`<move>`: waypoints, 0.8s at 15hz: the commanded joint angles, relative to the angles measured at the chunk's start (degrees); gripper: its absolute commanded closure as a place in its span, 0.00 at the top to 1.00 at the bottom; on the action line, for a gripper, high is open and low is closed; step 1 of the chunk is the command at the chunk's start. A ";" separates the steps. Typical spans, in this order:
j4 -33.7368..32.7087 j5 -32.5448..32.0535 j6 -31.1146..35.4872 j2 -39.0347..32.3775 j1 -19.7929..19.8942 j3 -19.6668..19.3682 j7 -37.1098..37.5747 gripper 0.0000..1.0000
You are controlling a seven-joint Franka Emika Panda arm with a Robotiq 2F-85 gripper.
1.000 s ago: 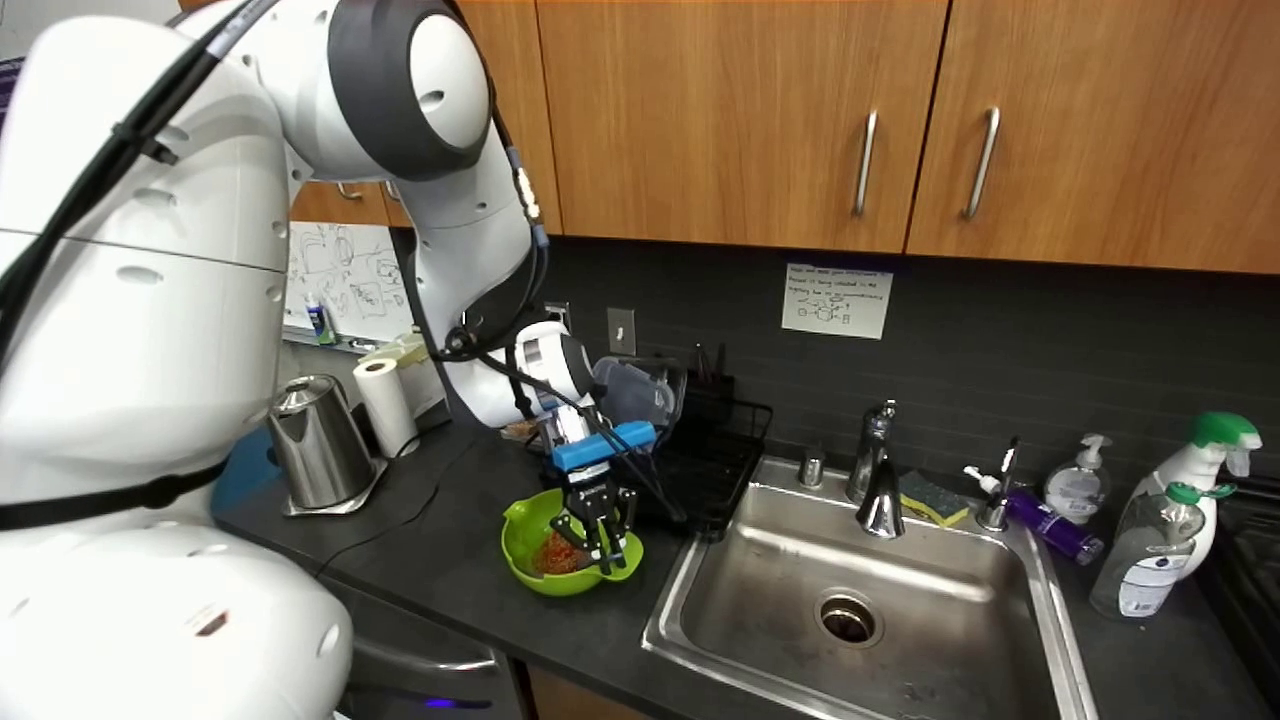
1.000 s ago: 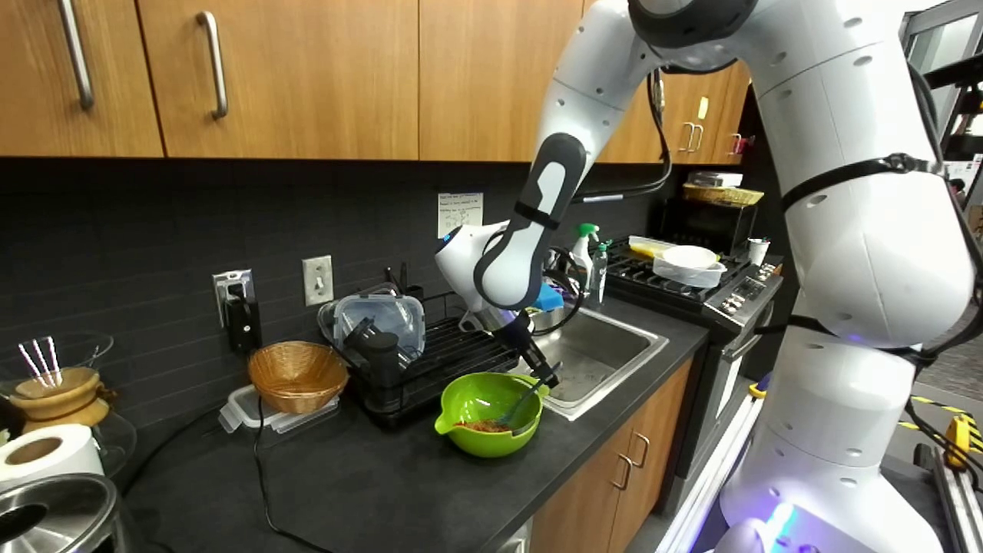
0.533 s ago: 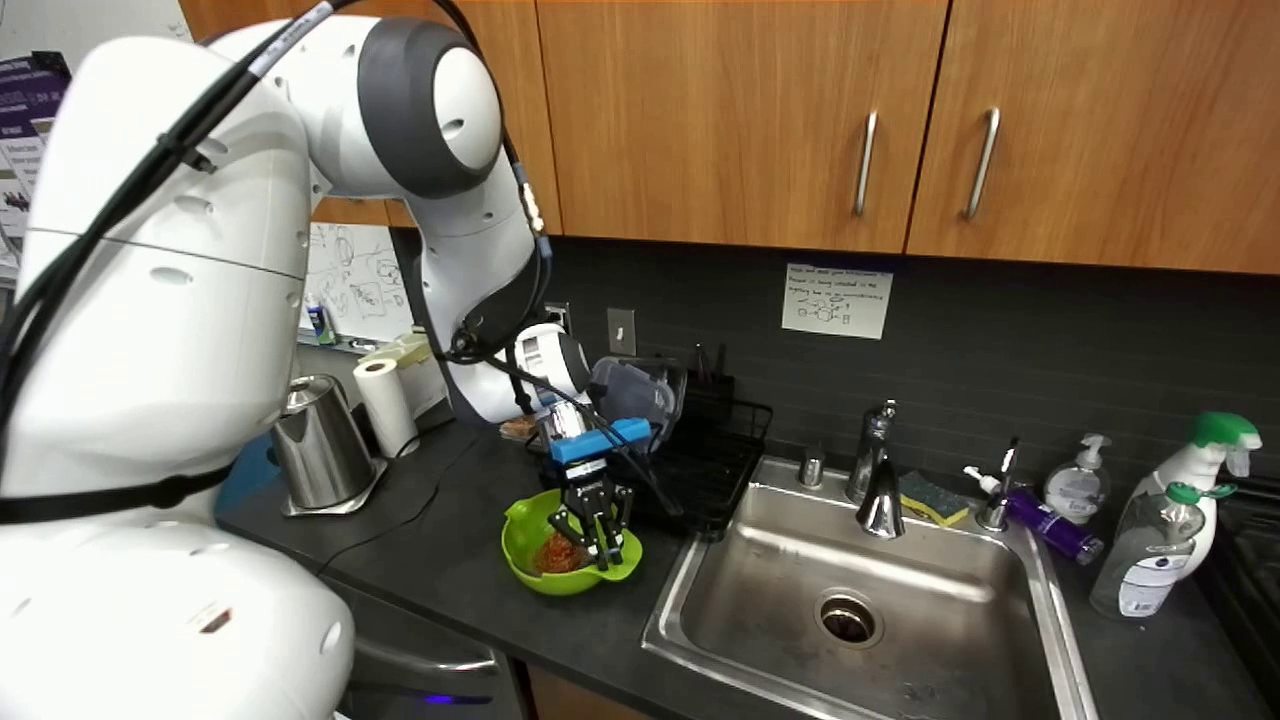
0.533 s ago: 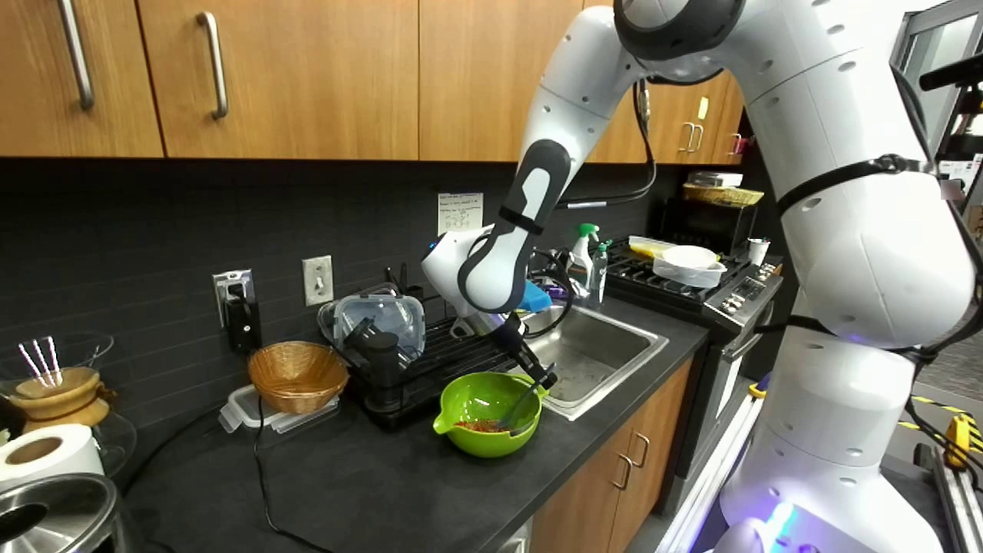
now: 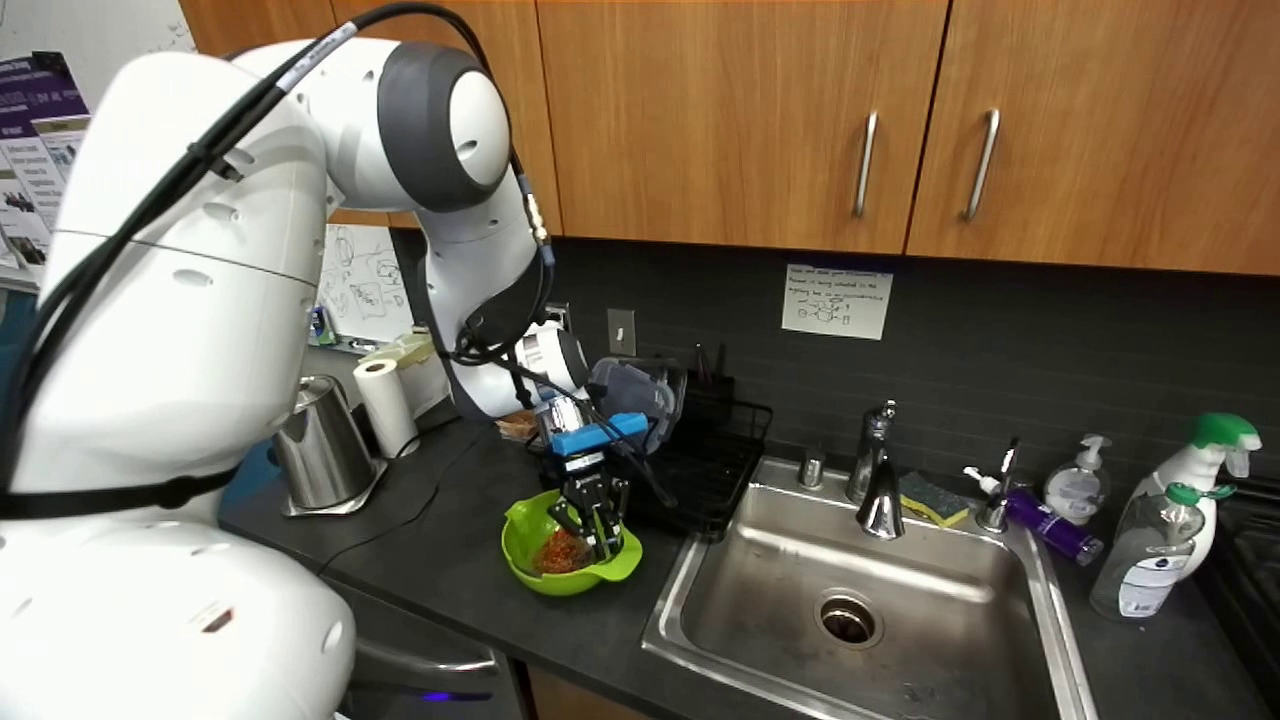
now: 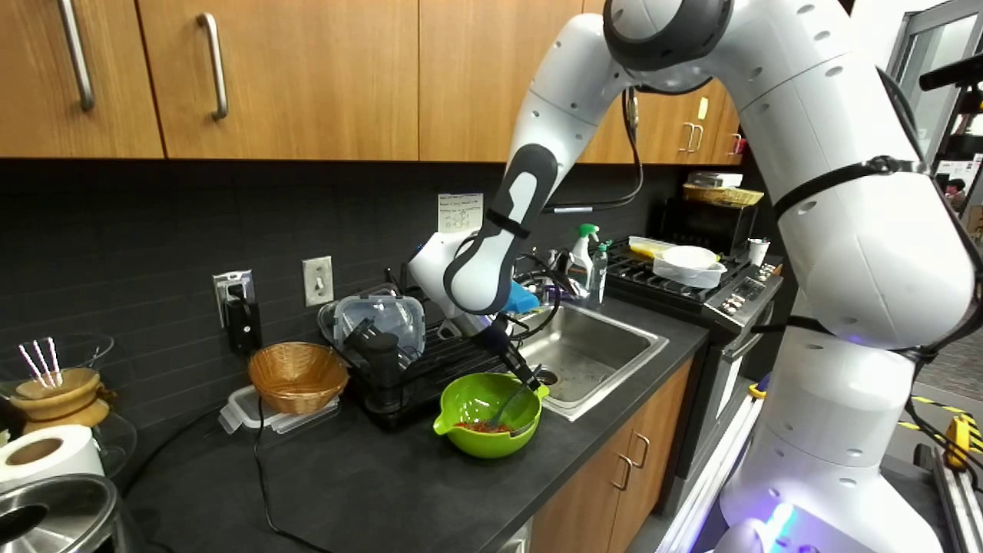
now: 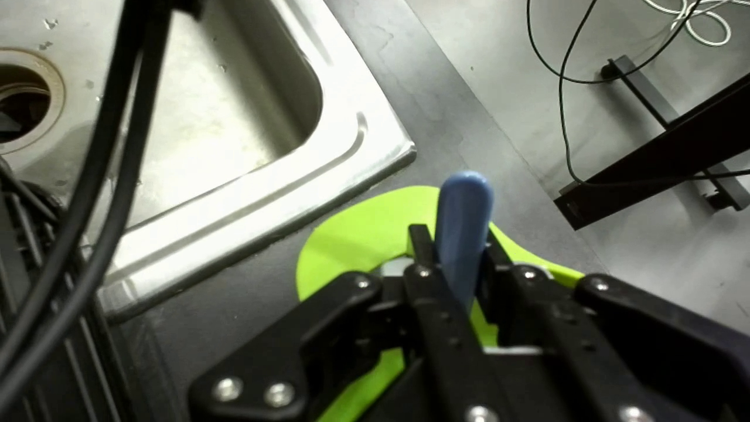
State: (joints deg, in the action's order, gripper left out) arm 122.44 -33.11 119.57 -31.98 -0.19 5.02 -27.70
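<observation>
My gripper [image 7: 458, 243] is shut on the blue-grey handle of a utensil [image 7: 464, 214]; the handle's end sticks out past the fingertips. A green bowl [image 6: 485, 445] with a spout and a grip tab stands on the dark counter; it also shows in an exterior view [image 5: 522, 558]. Reddish-brown crumbly contents [image 5: 562, 552] lie in its bottom. The gripper is over the bowl's sink-side rim in both exterior views [image 5: 604, 548] [image 6: 533, 382]. The utensil [image 6: 507, 407] slants down into the bowl, its head at the contents. The head's exact shape is unclear.
A steel sink [image 5: 665, 625] with a faucet [image 5: 880, 490] lies beside the bowl. A black dish rack [image 6: 453, 353] with containers stands behind it. A wicker basket [image 6: 298, 376], a kettle [image 5: 322, 445] and a black cable [image 6: 263, 484] are farther along the counter.
The gripper has shifted slightly inward over the bowl, away from the sink, with the utensil. The utensil's head has slid a little across the contents. The bowl has stayed in place.
</observation>
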 commanded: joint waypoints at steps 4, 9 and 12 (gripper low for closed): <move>-2.54 2.98 -1.06 -1.17 -0.54 0.79 -2.31 0.05; -6.49 4.82 -0.26 -3.64 -1.30 2.35 -5.39 0.05; -7.32 4.95 1.01 -3.51 -1.61 2.86 -6.75 0.05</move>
State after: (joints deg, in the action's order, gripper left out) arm 117.06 -29.76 119.81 -34.72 -1.33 7.57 -32.30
